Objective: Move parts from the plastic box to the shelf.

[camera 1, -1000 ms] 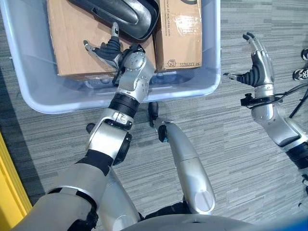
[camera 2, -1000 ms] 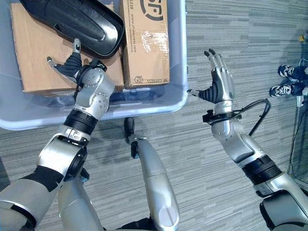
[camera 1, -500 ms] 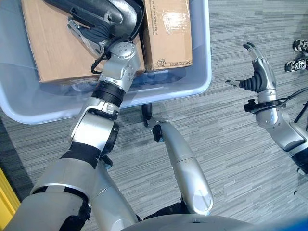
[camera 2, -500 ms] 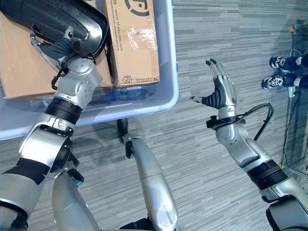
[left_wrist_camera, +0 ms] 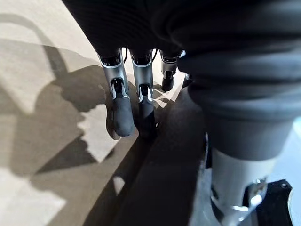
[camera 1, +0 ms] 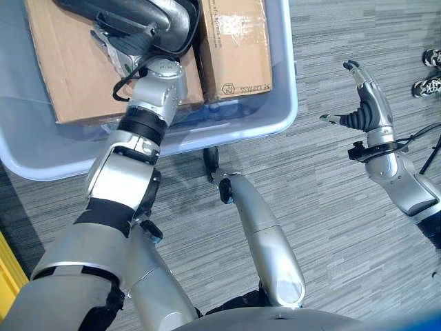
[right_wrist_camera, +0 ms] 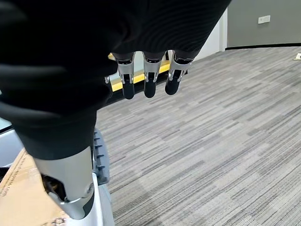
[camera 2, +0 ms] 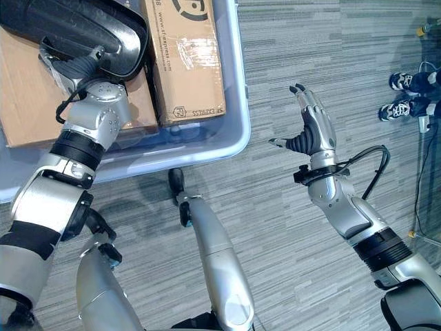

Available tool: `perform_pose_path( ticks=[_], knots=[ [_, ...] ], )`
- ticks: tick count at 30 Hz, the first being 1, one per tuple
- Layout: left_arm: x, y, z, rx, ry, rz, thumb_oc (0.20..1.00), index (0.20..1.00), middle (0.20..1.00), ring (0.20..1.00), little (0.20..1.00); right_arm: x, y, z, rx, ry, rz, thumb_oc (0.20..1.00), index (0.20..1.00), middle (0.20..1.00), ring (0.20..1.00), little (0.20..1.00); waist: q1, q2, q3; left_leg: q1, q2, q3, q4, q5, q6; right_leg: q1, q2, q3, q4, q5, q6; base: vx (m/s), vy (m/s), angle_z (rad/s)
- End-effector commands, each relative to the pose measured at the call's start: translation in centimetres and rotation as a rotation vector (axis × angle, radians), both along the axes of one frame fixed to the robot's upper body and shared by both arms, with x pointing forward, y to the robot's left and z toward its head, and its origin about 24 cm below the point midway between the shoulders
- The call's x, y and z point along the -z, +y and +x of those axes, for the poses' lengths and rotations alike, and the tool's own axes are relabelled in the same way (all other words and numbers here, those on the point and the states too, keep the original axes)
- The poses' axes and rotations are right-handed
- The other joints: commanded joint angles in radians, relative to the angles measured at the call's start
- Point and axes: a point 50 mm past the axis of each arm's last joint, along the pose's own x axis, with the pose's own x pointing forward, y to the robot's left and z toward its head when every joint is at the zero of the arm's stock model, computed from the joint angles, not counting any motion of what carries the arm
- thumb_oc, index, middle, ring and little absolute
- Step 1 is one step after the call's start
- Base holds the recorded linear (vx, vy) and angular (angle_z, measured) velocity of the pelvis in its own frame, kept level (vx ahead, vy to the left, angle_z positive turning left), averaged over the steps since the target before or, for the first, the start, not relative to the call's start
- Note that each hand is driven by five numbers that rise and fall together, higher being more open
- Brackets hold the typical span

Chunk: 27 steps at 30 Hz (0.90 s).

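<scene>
I see a grey floor [camera 1: 331, 207] with thin stripes, like carpet. It runs under everything and off to the far side of the room. Down in the near left corner there is a bit of something yellow [camera 1: 7, 279] at the edge of my view. On the far right, a person's shoes [camera 2: 400, 110] stand on the floor, dark with white soles. From the right wrist camera I see a grey wall [right_wrist_camera: 263, 33] at the back with a dark strip along its bottom. A small white plate [right_wrist_camera: 264, 19] sits on that wall. A yellow and black bar [right_wrist_camera: 141, 80] lies low, further back.
</scene>
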Motion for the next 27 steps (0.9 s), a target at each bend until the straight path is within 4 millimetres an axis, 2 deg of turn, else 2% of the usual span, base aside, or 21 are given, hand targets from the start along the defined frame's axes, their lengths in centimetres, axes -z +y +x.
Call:
perform_pose_path(
  ticks=[1,4,5,17,18,19,20,21,27],
  knots=[
    [3.8,0.7,0.4,0.051,0.179,-0.050,1.000,1.000,1.000,1.000,1.000,-2.4,-0.1,-0.2,-0.009,-0.096,0.072,1.000,1.000,1.000,1.000,1.000,-0.014,-0.102,0.032,-0.109,0.077,-0.064,0.193,-0.010,-0.018,0.045,-0.043,-0.026,0.011,0.036,0.101,0.00,-0.017,-0.05],
    [4.1,1.3,0.4,0.042,0.219,-0.011,1.000,1.000,1.000,1.000,1.000,-2.7,-0.2,-0.4,-0.013,-0.099,0.070,1.000,1.000,1.000,1.000,1.000,-0.019,-0.100,0.032,-0.113,0.078,-0.062,0.194,-0.006,-0.021,0.033,-0.043,-0.021,0.018,0.037,0.100,0.00,-0.021,-0.06],
    [4.3,1.8,0.4,0.030,0.268,0.057,1.000,1.000,1.000,1.000,1.000,-2.7,-0.2,-0.4,-0.012,-0.097,0.069,1.000,1.000,1.000,1.000,1.000,-0.021,-0.096,0.032,-0.113,0.080,-0.059,0.193,-0.006,-0.023,0.027,-0.042,-0.020,0.025,0.036,0.099,0.01,-0.028,-0.04],
    [5.8,3.1,0.2,0.002,0.398,0.117,1.000,1.000,1.000,1.000,1.000,-2.6,-0.5,-0.2,0.002,-0.090,0.065,1.000,1.000,1.000,1.000,1.000,-0.029,-0.081,0.032,-0.113,0.076,-0.052,0.180,-0.006,-0.027,0.006,-0.046,-0.013,0.033,0.037,0.096,0.00,0.000,0.00],
    [6.0,3.0,0.2,0.000,0.402,0.113,0.959,0.959,0.959,0.959,0.959,-2.6,-0.5,-0.2,0.004,-0.090,0.066,1.000,1.000,1.000,1.000,1.000,-0.030,-0.081,0.032,-0.113,0.076,-0.052,0.180,-0.008,-0.026,0.005,-0.045,-0.012,0.032,0.037,0.096,0.00,0.000,0.00],
    [6.0,3.0,0.2,0.000,0.402,0.113,0.959,0.959,0.959,0.959,0.959,-2.6,-0.5,-0.2,0.004,-0.090,0.066,1.000,1.000,1.000,1.000,1.000,-0.030,-0.081,0.032,-0.113,0.076,-0.052,0.180,-0.008,-0.026,0.005,-0.045,-0.012,0.032,0.037,0.096,0.00,0.000,0.00],
    [6.3,3.0,0.2,0.014,0.426,0.095,0.479,0.479,0.479,0.479,0.479,-2.6,-0.5,-0.1,0.006,-0.093,0.067,1.000,1.000,1.000,1.000,1.000,-0.033,-0.079,0.032,-0.115,0.074,-0.052,0.180,-0.007,-0.028,0.001,-0.044,-0.010,0.031,0.040,0.096,0.00,0.000,0.00],
    [6.8,3.1,0.1,0.010,0.431,0.088,0.200,0.200,0.200,0.200,0.200,-2.7,-0.5,-0.1,0.009,-0.096,0.073,1.000,1.000,1.000,1.000,1.000,-0.032,-0.077,0.032,-0.119,0.073,-0.054,0.177,-0.005,-0.029,-0.004,-0.045,-0.009,0.030,0.042,0.096,0.00,0.000,0.00],
    [8.5,3.3,0.0,0.014,0.431,-0.016,0.200,0.200,0.200,0.200,0.200,-2.7,-0.4,-0.1,0.024,-0.108,0.078,1.000,1.000,1.000,1.000,1.000,-0.036,-0.071,0.032,-0.114,0.070,-0.049,0.167,-0.003,-0.033,-0.009,-0.044,-0.005,0.024,0.045,0.094,0.00,0.000,0.00]
  ],
)
